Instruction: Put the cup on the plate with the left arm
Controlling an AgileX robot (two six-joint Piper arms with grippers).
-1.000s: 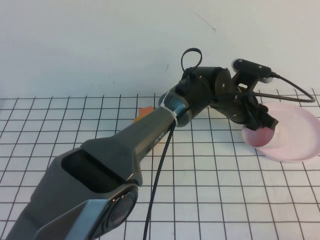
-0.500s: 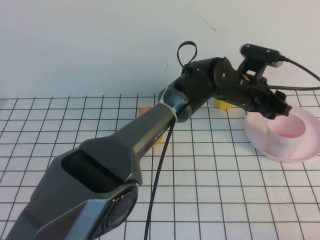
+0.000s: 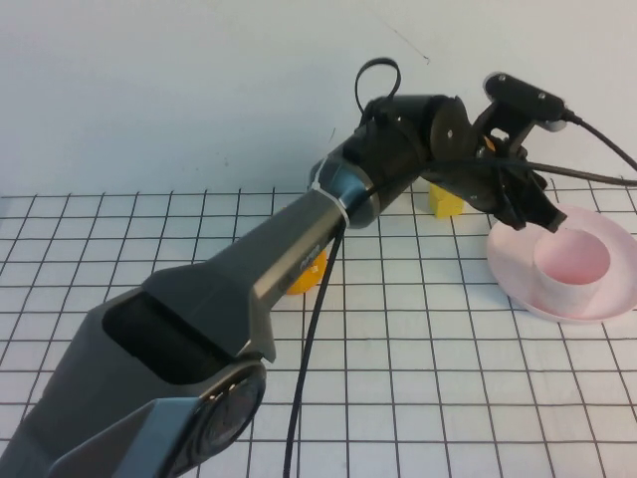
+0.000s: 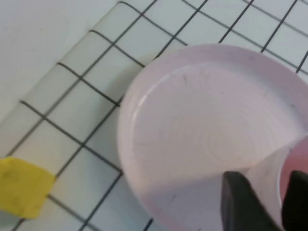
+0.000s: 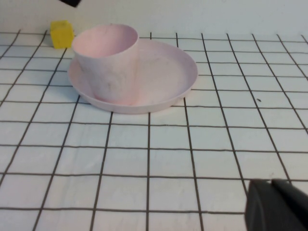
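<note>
Cup [image 3: 571, 267] stands upright on the plate [image 3: 518, 284], mouth up, its long axis vertical and its sides tapering slightly toward the base. In the right wrist view the cup [image 5: 106, 61] sits toward one side of the plate [image 5: 163, 77] rather than at its middle, with its base inside the raised rim.

Going left to right in the high view: the left arm [image 3: 199, 329] runs up from the near left corner across the gridded table [image 3: 428, 398]. An orange fruit [image 3: 304, 276] lies just beside the arm, partly hidden by it. Farther back sits a small yellow block [image 3: 444, 202], near the arm's wrist and just left of the plate. The left gripper [image 3: 542, 214] hangs over the plate's left side, just above and behind the cup's rim. Its fingers are parted, and in the left wrist view the dark fingertips [image 4: 240, 202] straddle the cup wall [image 4: 269, 168] loosely rather than pinching it. Whether they touch it cannot be told.

The right gripper [image 5: 276, 204] shows only as a dark tip in its own view, low over the table and well apart from the plate. Whether it is parted or closed cannot be told.
</note>
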